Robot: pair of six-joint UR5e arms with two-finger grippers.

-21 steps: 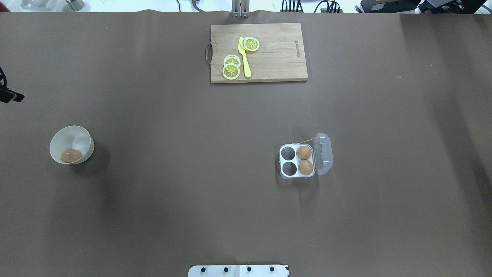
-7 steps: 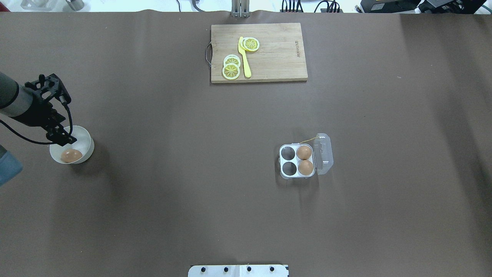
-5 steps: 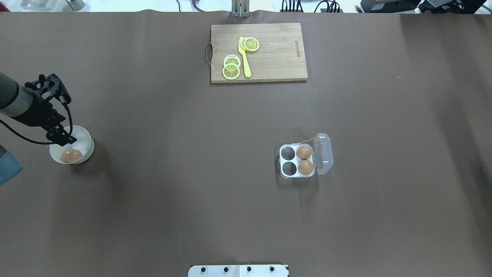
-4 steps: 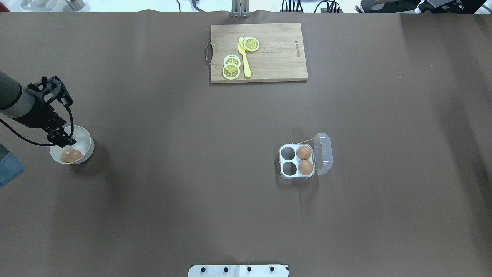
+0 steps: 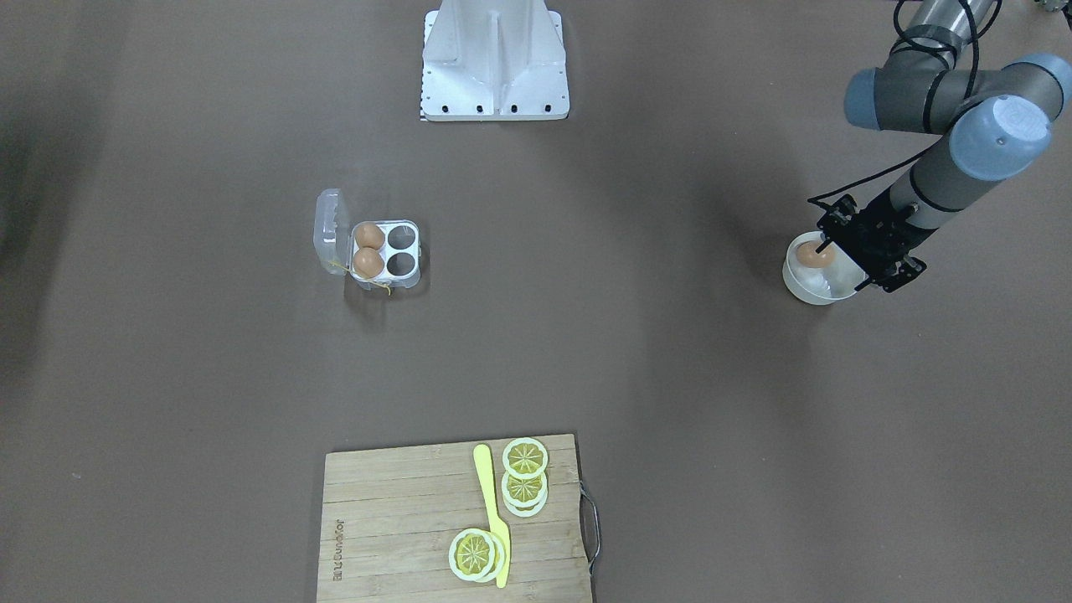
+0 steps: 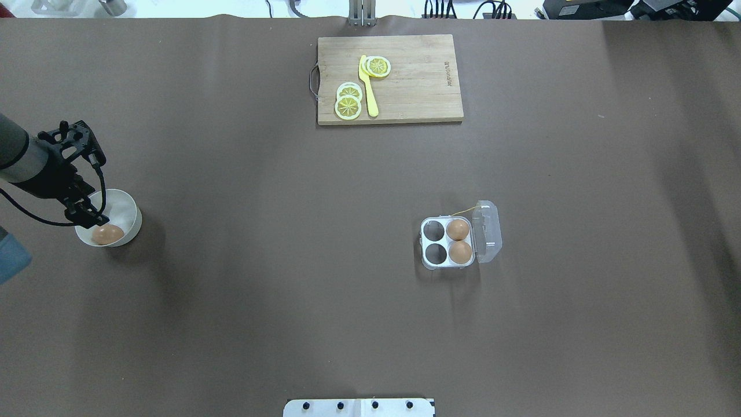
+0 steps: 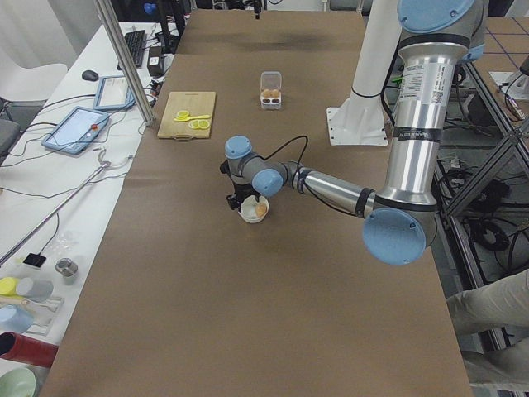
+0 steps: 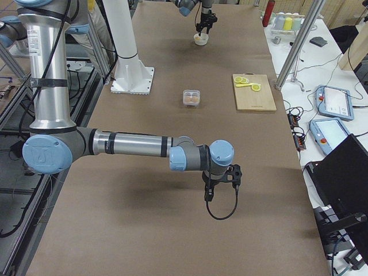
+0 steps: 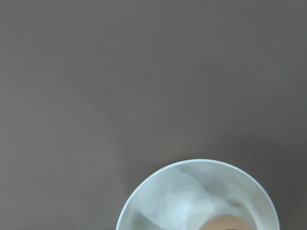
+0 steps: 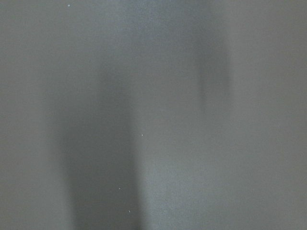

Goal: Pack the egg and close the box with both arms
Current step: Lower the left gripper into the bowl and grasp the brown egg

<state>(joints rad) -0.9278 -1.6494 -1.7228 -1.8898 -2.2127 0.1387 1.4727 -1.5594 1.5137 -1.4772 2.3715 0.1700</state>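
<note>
A brown egg (image 6: 107, 234) lies in a white round bowl (image 6: 128, 215) at the table's left; it also shows in the front view (image 5: 812, 256). My left gripper (image 6: 94, 219) hangs over the bowl's left rim, open, fingers pointing down beside the egg, holding nothing. The left wrist view shows the bowl (image 9: 158, 201) and the egg's top (image 9: 224, 223). The clear box (image 6: 448, 243) stands right of centre, lid (image 6: 487, 231) open to the right, with two eggs (image 6: 458, 230) in its right cells and its left cells empty. My right gripper (image 8: 210, 194) shows in the right side view and at the top edge of the left view; I cannot tell its state.
A wooden cutting board (image 6: 417, 87) with lemon slices (image 6: 348, 105) and a yellow knife (image 6: 369, 87) lies at the far middle. The white mounting stand (image 5: 494, 63) is at the robot's side. The brown table (image 6: 278, 260) lies between bowl and box.
My left arm came in from the left edge and stopped over the bowl. In the last half second it shifted slightly toward the egg. Egg and box have not moved.
</note>
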